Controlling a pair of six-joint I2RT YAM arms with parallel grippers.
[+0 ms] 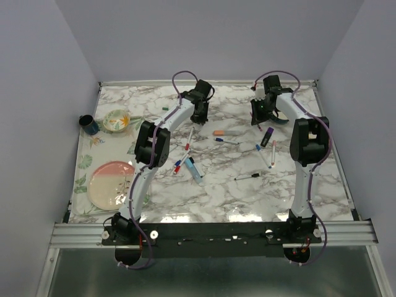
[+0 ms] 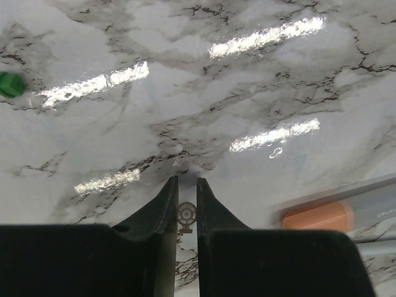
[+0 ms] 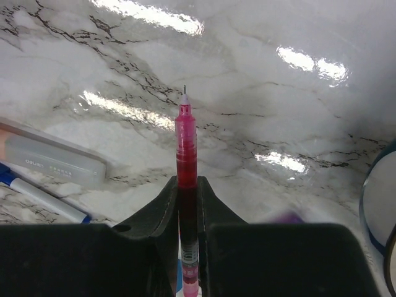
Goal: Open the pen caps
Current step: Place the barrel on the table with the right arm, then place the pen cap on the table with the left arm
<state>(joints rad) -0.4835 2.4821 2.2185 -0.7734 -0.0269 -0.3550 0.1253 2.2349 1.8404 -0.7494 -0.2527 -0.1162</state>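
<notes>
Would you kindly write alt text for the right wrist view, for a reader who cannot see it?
The right pincer grips a red pen whose bare tip points out over a glossy marble table. To the left lie an orange-capped grey marker and a blue-tipped white pen; a round blue-rimmed object shows at the right edge.

Pink plate (image 1: 110,184) — teal mug (image 1: 88,124)
</notes>
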